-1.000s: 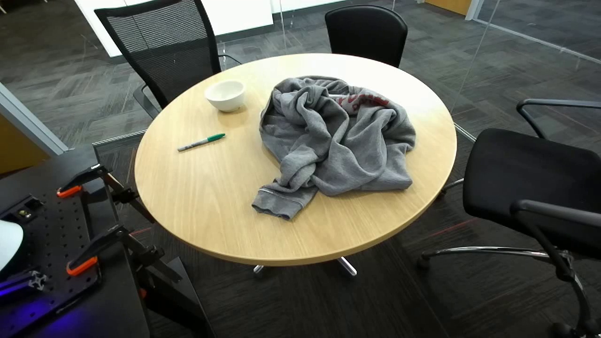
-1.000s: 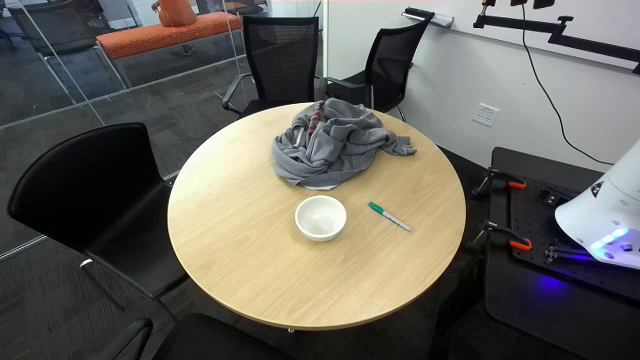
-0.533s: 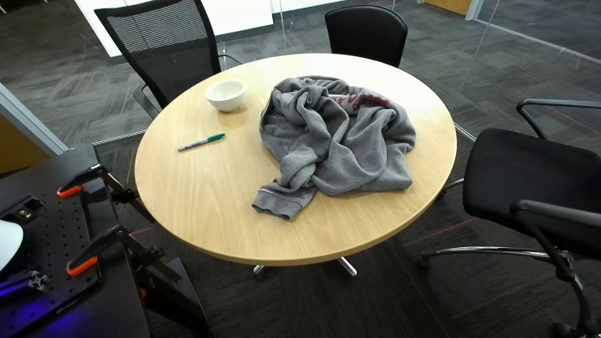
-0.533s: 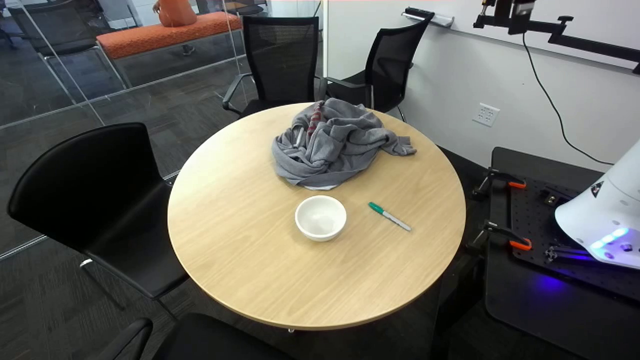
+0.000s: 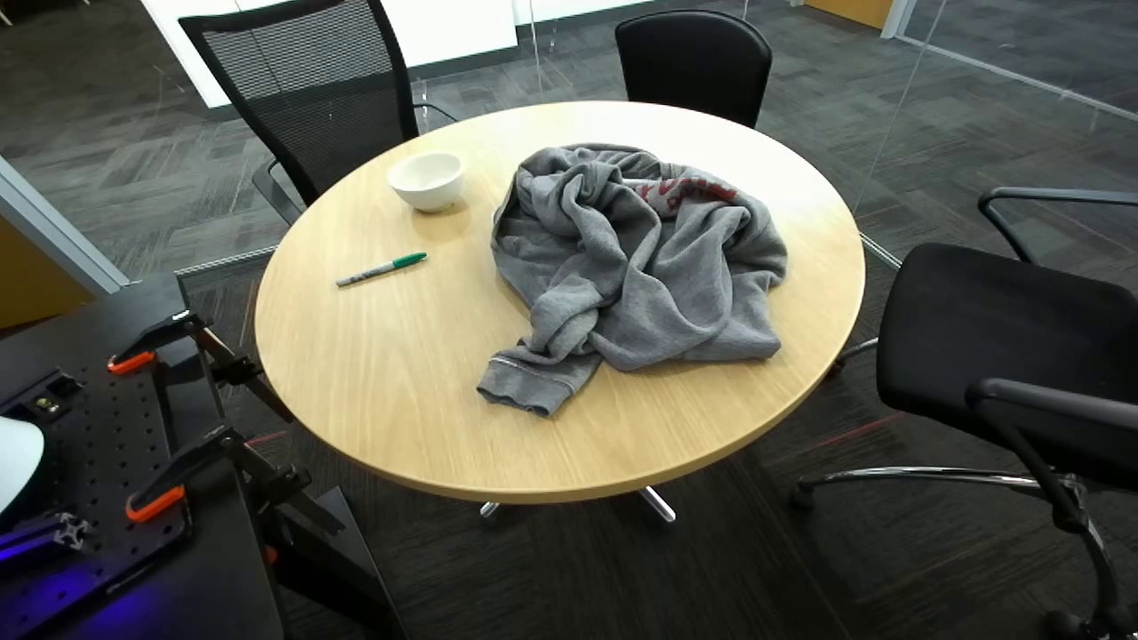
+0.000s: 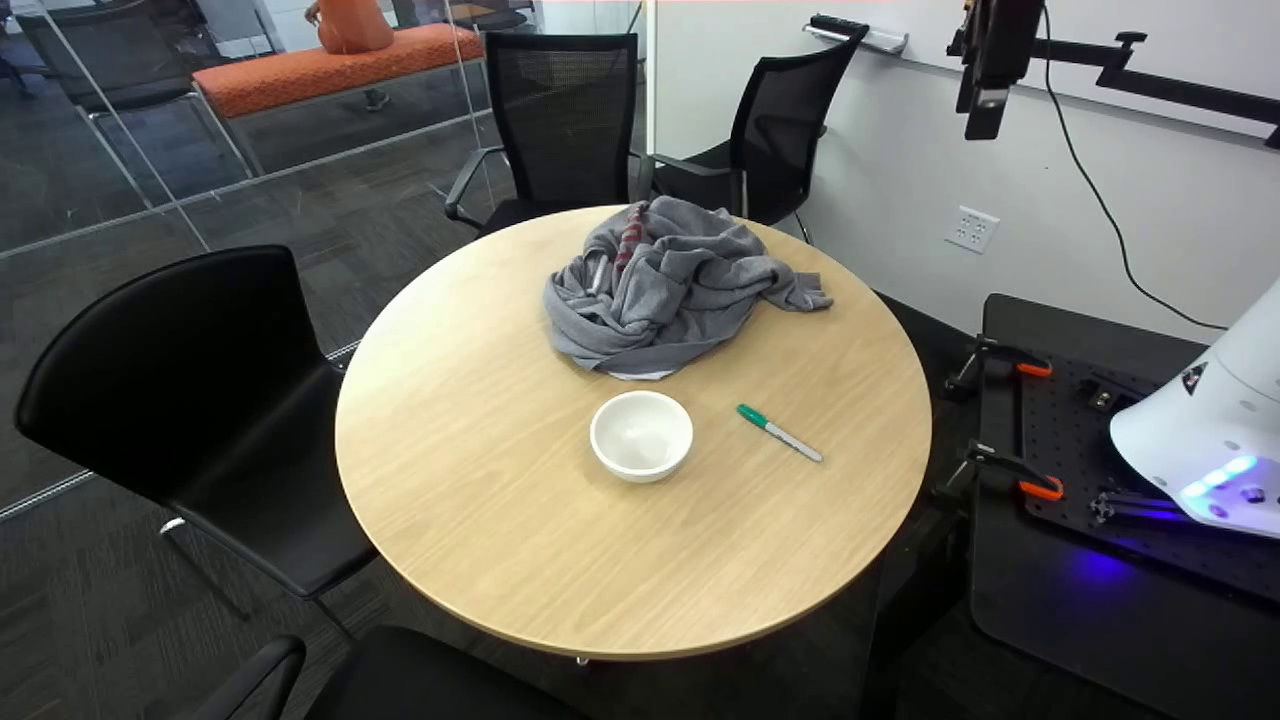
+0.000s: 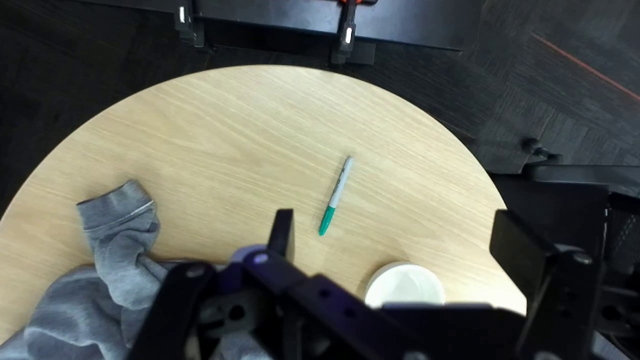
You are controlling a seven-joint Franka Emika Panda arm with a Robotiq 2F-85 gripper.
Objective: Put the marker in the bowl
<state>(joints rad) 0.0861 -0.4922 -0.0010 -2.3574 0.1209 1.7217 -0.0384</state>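
Note:
The marker (image 5: pixel 382 269), grey with a green cap, lies flat on the round wooden table (image 5: pixel 391 382). It shows in an exterior view (image 6: pixel 779 433) and in the wrist view (image 7: pixel 336 195). The white bowl (image 5: pixel 428 181) stands upright near the marker's capped end, and its inside looks empty in an exterior view (image 6: pixel 641 436). In the wrist view the bowl (image 7: pixel 405 284) is partly hidden by the gripper. My gripper (image 7: pixel 395 222) is open and empty, high above the table, its jaws wide apart. Part of it shows at the top of an exterior view (image 6: pixel 985 120).
A crumpled grey sweatshirt (image 5: pixel 640 267) (image 6: pixel 670 290) covers much of the table on the far side from the bowl and marker. Black chairs (image 6: pixel 190 400) stand around the table. The robot's black base table (image 6: pixel 1080 620) with orange-tipped clamps (image 5: pixel 156 504) is beside it.
My gripper has come down and slightly left into the top of an exterior view. The marker, bowl and sweatshirt have not moved.

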